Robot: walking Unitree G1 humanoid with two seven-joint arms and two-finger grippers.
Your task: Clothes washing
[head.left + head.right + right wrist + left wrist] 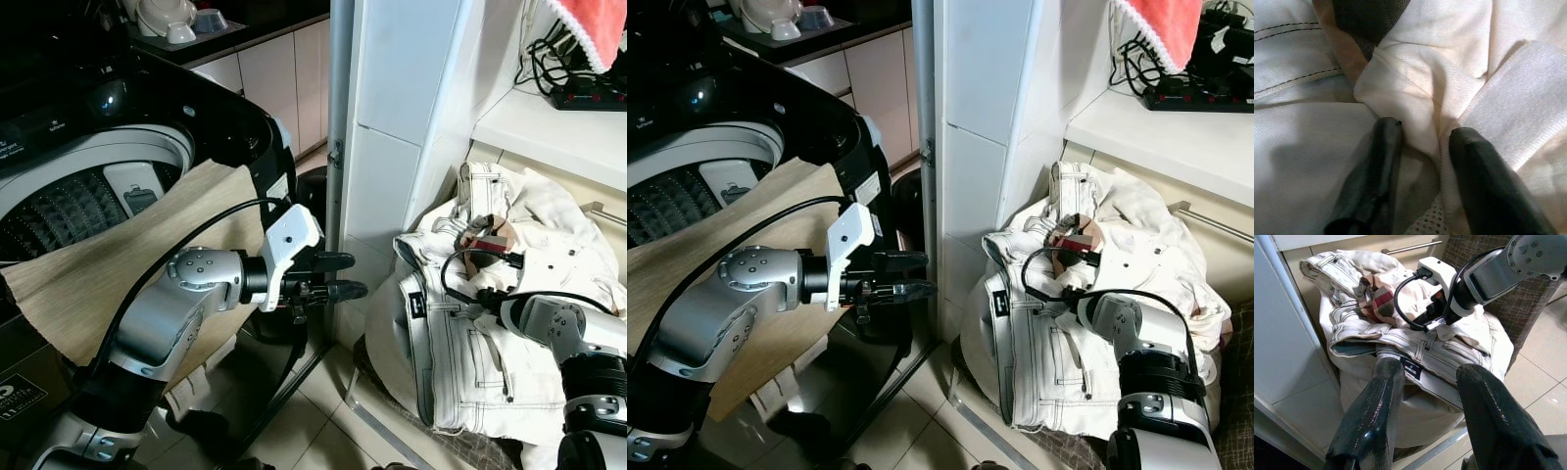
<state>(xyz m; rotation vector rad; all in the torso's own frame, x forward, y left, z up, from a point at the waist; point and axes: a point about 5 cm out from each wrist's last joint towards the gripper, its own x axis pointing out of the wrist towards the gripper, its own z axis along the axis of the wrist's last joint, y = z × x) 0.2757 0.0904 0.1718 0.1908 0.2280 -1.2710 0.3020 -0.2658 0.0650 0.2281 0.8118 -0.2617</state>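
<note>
Cream-white denim clothes with dark stitching (460,333) lay heaped on a woven brown chair on the tiled floor, at the foot of a white tiled wall corner (392,127). A garment with a red-and-tan checked lining (1378,296) sat near the top of the heap.

Right gripper (1420,142) was pressed into the pile; its two black fingers (1376,166) stood slightly apart with a fold of cream cloth bunched between them. Fold not visibly clamped; grip could not be judged from the wrist view.

Left gripper (338,276) hung in the air between the washing machine and the wall corner, pointing toward the heap, fingers parted and holding nothing.

Black top-loading washing machine (235,117) stood to the robot's left, lid up, steel drum (59,211) exposed. A beige ribbed cloth (108,255) lay draped over its front rim and hung down the front.

A black power strip (588,98) rested on the white shelf above the chair.
</note>
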